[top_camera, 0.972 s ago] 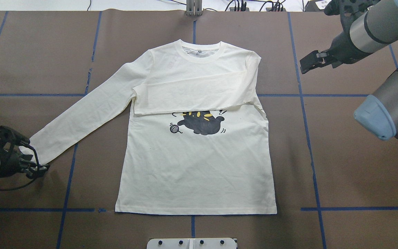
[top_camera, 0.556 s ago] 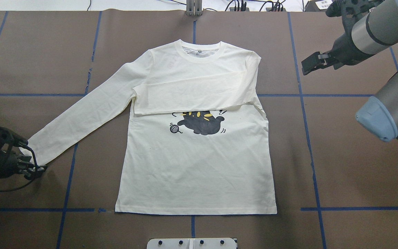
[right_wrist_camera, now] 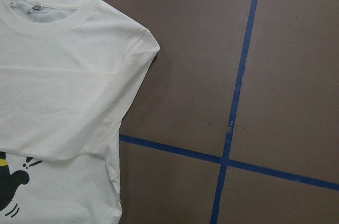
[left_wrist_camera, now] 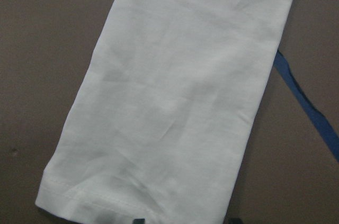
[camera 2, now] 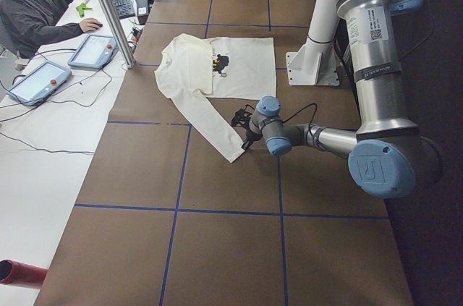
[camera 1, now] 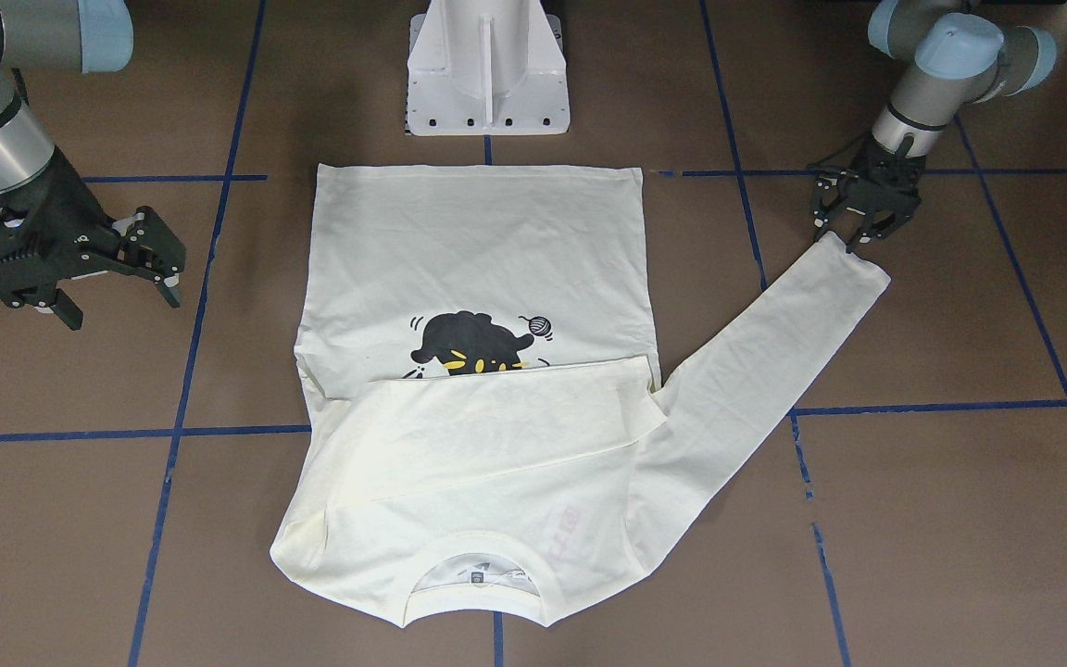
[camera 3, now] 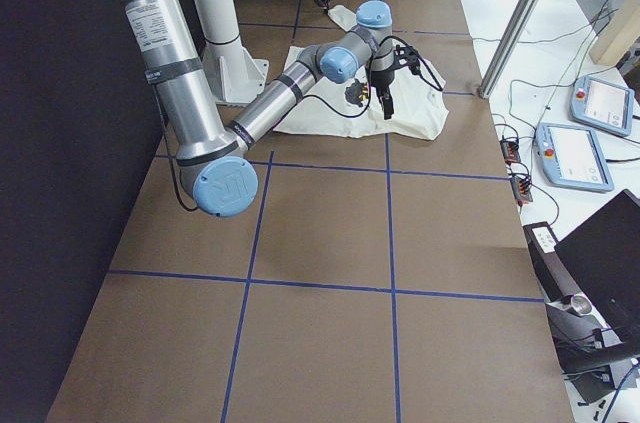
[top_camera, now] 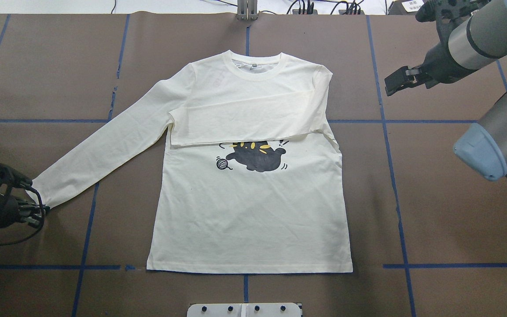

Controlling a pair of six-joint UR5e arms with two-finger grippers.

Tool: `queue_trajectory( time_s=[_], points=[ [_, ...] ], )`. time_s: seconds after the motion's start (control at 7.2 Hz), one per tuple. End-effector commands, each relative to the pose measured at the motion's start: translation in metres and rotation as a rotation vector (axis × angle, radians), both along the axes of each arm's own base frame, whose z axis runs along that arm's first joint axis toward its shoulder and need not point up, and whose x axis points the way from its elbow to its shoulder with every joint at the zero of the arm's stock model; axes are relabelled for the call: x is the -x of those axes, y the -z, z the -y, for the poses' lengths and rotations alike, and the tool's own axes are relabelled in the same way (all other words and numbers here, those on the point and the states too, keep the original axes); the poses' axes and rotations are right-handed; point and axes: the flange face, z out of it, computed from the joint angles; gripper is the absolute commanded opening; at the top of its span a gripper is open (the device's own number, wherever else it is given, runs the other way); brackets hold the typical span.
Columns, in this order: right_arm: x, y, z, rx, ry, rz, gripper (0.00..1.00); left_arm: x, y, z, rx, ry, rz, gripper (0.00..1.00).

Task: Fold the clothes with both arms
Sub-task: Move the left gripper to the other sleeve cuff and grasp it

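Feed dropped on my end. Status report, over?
Left tool closing on the cuff of the outstretched sleeve. Right tool open, empty, beside the shirt. Other sleeve already folded across the chest. Nothing in the way.

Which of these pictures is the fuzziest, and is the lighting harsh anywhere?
Left wrist view: the softest, since the sleeve fills it at close range and its weave blurs. Overhead view: crisp, with even light and no glare on the shirt. Right wrist view: sharp, tape lines clean-edged. Exterior right view: its left edge falls into black, and the grid lines fan outward.
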Motion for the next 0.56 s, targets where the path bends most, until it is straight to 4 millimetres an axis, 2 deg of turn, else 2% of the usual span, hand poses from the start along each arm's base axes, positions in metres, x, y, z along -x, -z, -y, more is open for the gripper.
queue_trajectory(
  time_s=[0.0,0.14,0.28,0.42],
  points=[
    [0.000,-0.002,0.000,0.004,0.000,-0.003,1.00,0.005,0.026,0.001,-0.027,-0.004,-0.037,0.00],
    [-0.001,-0.003,0.000,0.005,0.001,-0.002,1.00,0.006,0.048,0.002,-0.029,-0.022,-0.043,0.00],
    [-0.003,-0.010,0.000,0.011,0.008,-0.009,1.00,0.013,0.066,0.015,-0.021,-0.006,-0.017,0.00],
    [-0.007,-0.015,0.001,0.017,0.009,-0.016,1.00,0.016,0.100,0.062,-0.075,0.023,-0.009,0.00]
  ],
)
